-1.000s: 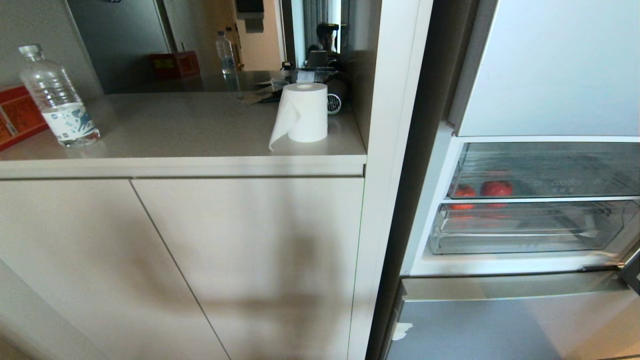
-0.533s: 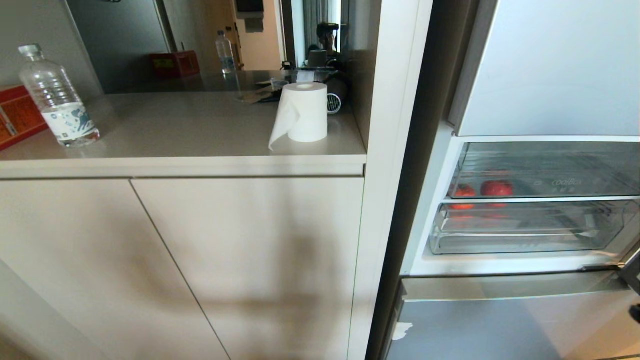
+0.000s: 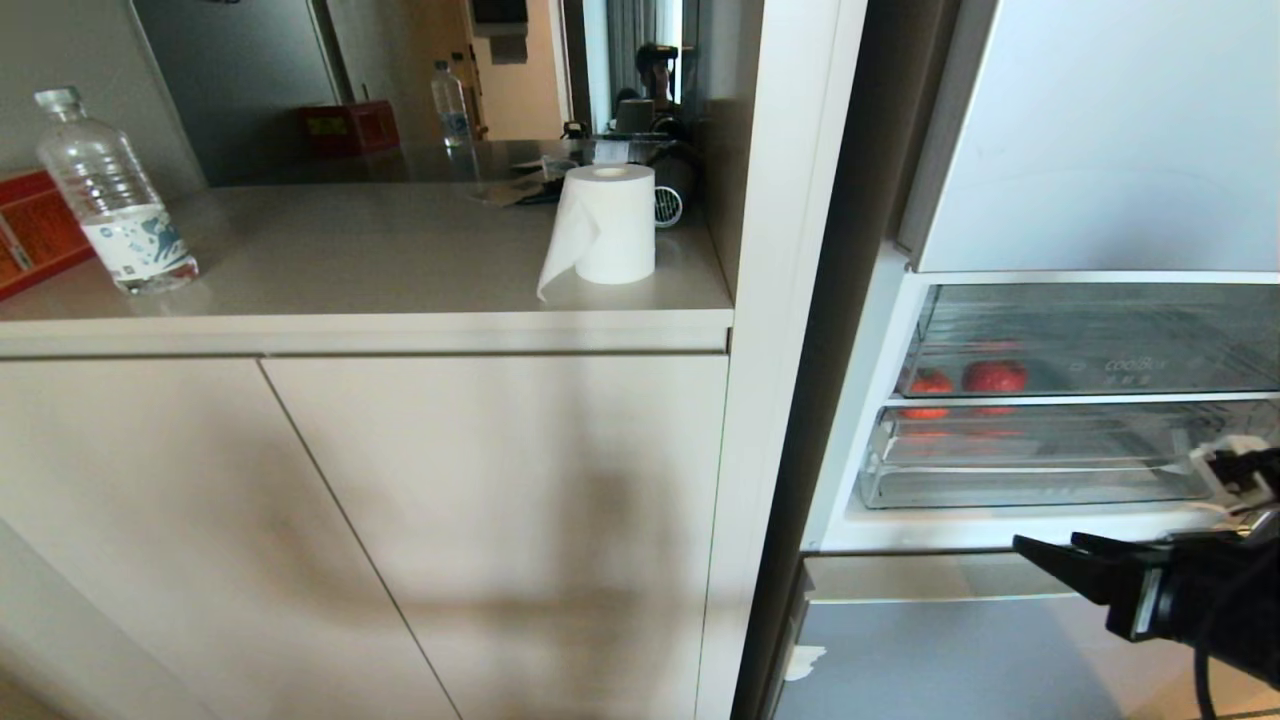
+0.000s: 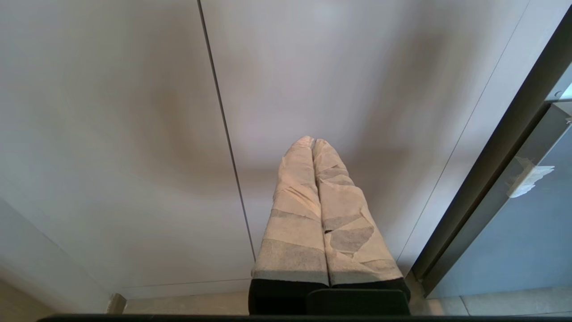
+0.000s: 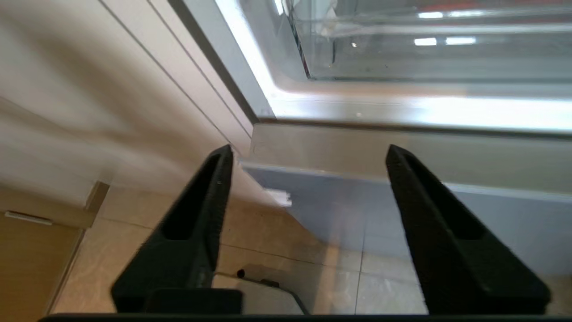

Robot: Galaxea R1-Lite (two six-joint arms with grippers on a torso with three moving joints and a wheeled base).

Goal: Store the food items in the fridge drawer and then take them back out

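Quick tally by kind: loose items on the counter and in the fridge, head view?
Red fruits in the clear fridge drawer: 2, the tangerine and the apple
Water bottles: 1, near bottle
Paper rolls: 1, white roll
Red boxes: 1, near box
Total: 5
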